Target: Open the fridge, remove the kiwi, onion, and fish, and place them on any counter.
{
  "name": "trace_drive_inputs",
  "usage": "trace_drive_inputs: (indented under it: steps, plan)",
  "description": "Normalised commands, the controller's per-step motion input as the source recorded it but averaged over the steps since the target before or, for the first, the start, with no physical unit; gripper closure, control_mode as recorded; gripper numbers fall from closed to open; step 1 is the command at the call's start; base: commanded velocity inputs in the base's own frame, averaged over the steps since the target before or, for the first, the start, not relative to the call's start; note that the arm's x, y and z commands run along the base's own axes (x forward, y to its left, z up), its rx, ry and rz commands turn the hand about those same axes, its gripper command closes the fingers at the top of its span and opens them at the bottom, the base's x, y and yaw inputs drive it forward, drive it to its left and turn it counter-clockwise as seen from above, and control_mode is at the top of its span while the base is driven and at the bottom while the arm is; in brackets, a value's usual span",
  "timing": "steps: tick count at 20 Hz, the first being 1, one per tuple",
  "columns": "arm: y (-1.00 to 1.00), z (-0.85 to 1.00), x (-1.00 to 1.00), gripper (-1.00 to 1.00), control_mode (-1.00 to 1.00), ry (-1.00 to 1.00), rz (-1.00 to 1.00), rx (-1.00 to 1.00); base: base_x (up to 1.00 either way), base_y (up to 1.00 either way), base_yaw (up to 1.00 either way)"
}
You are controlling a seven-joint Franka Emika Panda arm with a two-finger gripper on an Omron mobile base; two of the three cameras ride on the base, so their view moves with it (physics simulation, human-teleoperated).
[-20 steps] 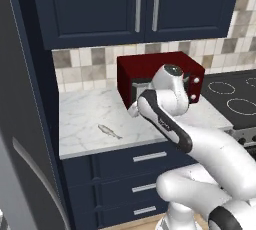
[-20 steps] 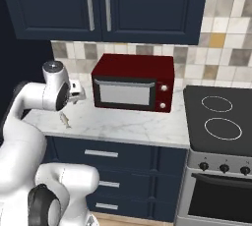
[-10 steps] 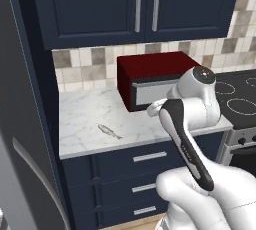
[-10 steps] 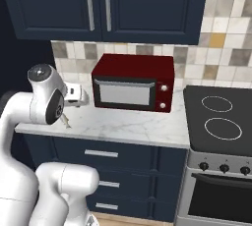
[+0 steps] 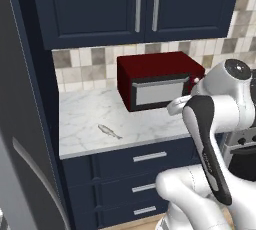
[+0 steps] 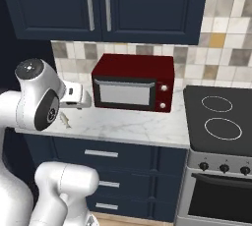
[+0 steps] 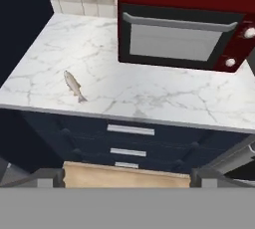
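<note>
Silver-grey, the fish [image 5: 109,131] lies flat on the white marble counter [image 5: 150,126], near its front edge and left of the red microwave [image 5: 159,80], well apart from it. With 1 of 3 items on the slab, the step in hand looks like turning to the fridge [image 5: 22,164], whose grey door fills the left of the left base view, for the kiwi and the onion; neither of those 2 can be seen here.

To do that well, the arm should lift clear of the microwave's front and swing left without sweeping low over the fish, which would slide easily on smooth marble. Jaws are best kept wide until the next item sits squarely between them, since both are small round balls likely to roll off a shelf if nudged.

Pose: the arm is folded high, elbow raised, wrist level in front of the microwave. In the hand view the gripper [image 7: 127,177] stands open and empty, 2 dark fingertips [image 7: 50,177] spread wide, looking down over the counter edge and the navy drawers [image 7: 130,143].
</note>
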Motion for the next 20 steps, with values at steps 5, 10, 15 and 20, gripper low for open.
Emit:
trace_drive_inputs:
  steps: [5,10,15,20]
  plan:
    - [-0.03,0.26,-0.49,-1.00,1.00,0.00,-0.01,0.00,-0.40,-0.04,-0.03]
    - [0.00,0.00,0.00,-1.00,1.00,0.00,0.00,0.00,-1.00,-0.10,-0.10]
    - [0.00,0.00,0.00,-1.00,1.00,0.00,0.00,0.00,-0.96,0.09,-0.03]
    - [0.00,0.00,0.00,-1.00,1.00,0.00,0.00,0.00,-0.86,0.86,0.00]
